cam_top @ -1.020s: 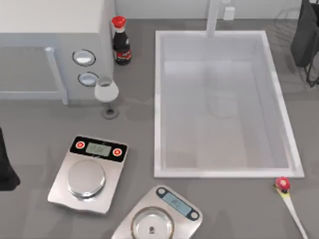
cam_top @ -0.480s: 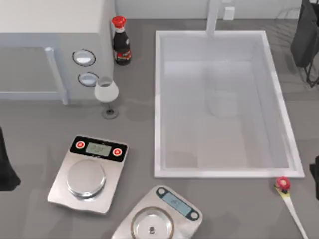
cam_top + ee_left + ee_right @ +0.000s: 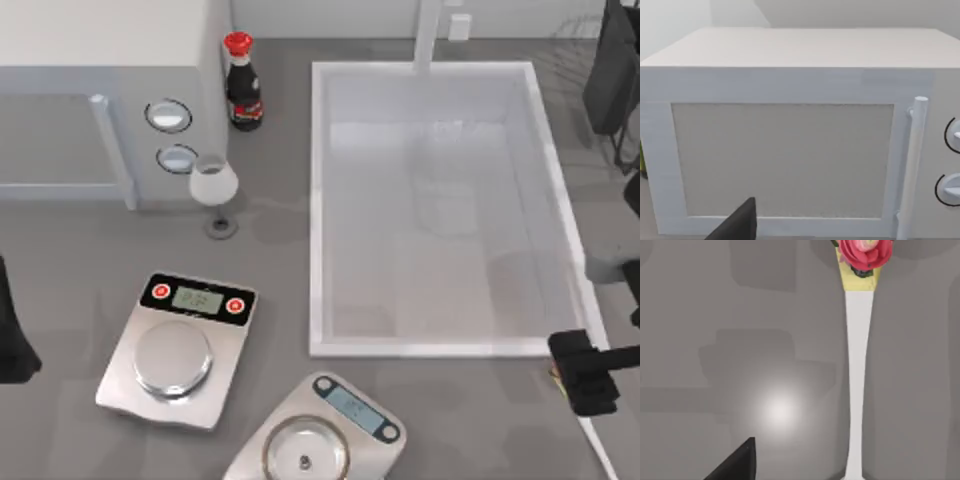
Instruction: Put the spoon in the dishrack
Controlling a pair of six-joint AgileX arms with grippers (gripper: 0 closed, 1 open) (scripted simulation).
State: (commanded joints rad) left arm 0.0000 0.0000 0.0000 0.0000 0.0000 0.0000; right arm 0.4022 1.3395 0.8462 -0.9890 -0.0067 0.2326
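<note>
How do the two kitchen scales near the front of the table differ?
The left scale has a black display strip with two red buttons; the front scale has a slim dark strip with no red. The left scale's round pan is a plain disc and the whole scale shows; the front scale's pan is a ringed dish, and the picture's edge cuts it off. Both have silver bodies, sit at an angle and carry nothing.

light: even, bright | shadows: soft | glare: spot beside spoon (image 3: 858,365)
</note>
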